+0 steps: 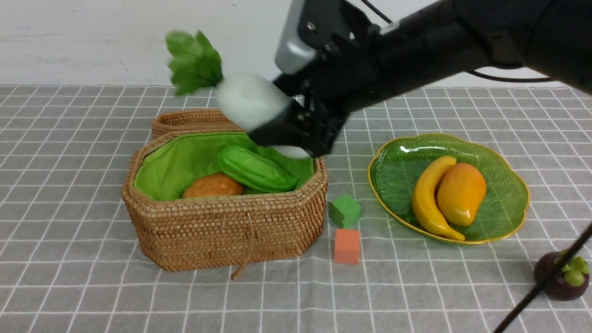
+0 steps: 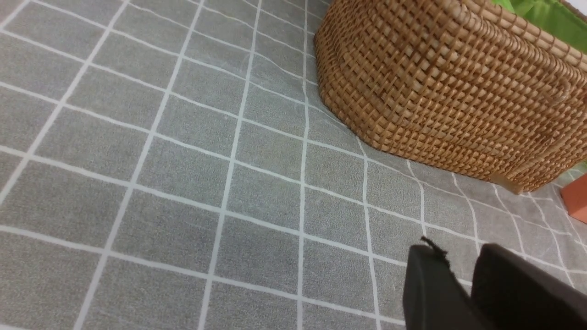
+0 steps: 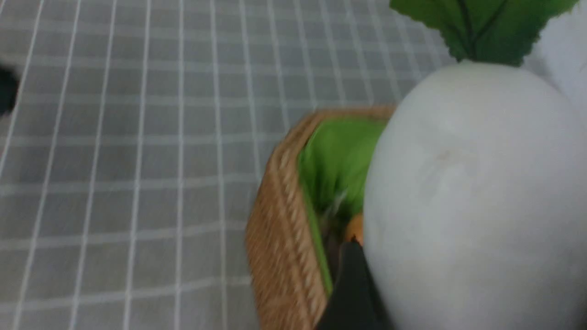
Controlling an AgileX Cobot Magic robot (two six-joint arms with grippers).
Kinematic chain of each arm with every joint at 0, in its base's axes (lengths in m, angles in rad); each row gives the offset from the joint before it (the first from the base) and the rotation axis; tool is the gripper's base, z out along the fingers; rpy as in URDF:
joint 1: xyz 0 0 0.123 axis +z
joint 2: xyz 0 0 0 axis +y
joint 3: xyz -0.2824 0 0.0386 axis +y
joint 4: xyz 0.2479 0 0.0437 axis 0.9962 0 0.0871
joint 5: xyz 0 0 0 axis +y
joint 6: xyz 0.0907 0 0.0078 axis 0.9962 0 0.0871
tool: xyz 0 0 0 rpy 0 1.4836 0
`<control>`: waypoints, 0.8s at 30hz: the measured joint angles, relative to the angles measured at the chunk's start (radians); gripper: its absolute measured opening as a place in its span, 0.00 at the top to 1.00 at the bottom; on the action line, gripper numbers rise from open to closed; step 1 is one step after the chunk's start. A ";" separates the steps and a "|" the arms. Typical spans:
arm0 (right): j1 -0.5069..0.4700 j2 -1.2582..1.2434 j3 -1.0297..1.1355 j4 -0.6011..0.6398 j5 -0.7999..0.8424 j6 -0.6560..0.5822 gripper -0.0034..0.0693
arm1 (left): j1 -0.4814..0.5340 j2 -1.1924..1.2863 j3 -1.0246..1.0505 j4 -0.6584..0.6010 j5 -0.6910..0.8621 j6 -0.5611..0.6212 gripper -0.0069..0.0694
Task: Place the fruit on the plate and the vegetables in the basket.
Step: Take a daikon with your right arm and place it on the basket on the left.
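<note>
My right gripper is shut on the white radish with green leaves and holds it tilted above the back right of the open wicker basket. In the right wrist view the radish fills the frame over the basket, and one finger shows. The green gourd and the orange-brown potato lie in the basket. The banana and mango lie on the green plate. The mangosteen sits on the cloth at front right. My left gripper is partly open and empty, low over the cloth beside the basket. No eggplant shows.
The basket's lid lies behind the basket. A green cube and an orange cube sit between basket and plate. A thin black cable crosses in front of the mangosteen. Grey checked cloth covers the table.
</note>
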 joint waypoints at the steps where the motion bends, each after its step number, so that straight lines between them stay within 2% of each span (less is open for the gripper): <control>1: 0.006 0.029 -0.004 0.050 -0.045 -0.049 0.23 | 0.000 0.000 0.000 0.000 0.000 0.000 0.72; 3: 0.011 0.096 -0.005 0.103 -0.112 -0.150 0.23 | 0.000 0.000 0.000 0.000 0.000 0.000 0.72; 5: 0.010 0.163 -0.004 0.113 -0.146 -0.189 0.23 | 0.000 0.000 0.000 0.000 0.000 0.000 0.72; 16: 0.002 0.249 0.000 0.108 -0.189 -0.206 0.23 | 0.000 0.000 0.000 0.000 0.000 0.000 0.72; 21: -0.040 0.224 0.000 0.110 -0.109 -0.089 0.20 | 0.000 0.000 0.000 0.000 0.000 0.000 0.72; 23: -0.096 0.173 0.000 0.082 0.002 0.062 0.14 | 0.000 0.000 0.000 0.000 0.000 0.000 0.72; 24: -0.096 0.173 0.000 0.077 0.002 0.071 0.14 | 0.000 0.000 0.000 0.000 0.000 0.000 0.72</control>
